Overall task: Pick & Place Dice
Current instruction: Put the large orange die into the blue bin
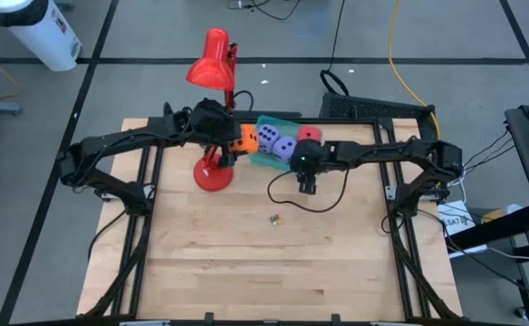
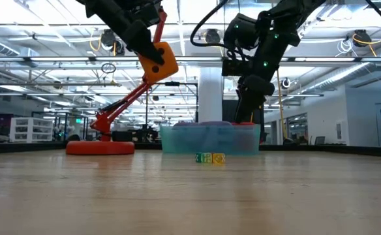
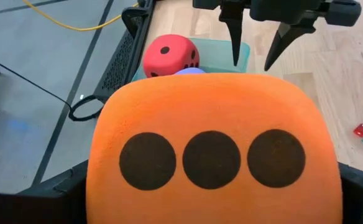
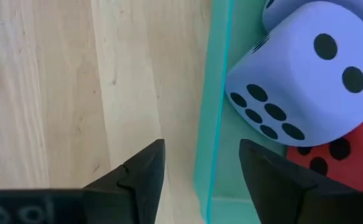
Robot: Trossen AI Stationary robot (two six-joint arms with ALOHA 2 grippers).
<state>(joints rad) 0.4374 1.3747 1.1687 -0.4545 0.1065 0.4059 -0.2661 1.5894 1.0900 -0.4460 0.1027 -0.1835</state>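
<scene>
High view: left gripper is clasping the orange die, holding it in the air just beside the teal tray, with the red desk lamp close alongside. Six-pip face is facing the left wrist camera. Right gripper is hanging with fingers parted and empty over the tray wall. Two purple-blue dice and the red die are sitting in the tray. Tiny dice are lying on the wooden table.
</scene>
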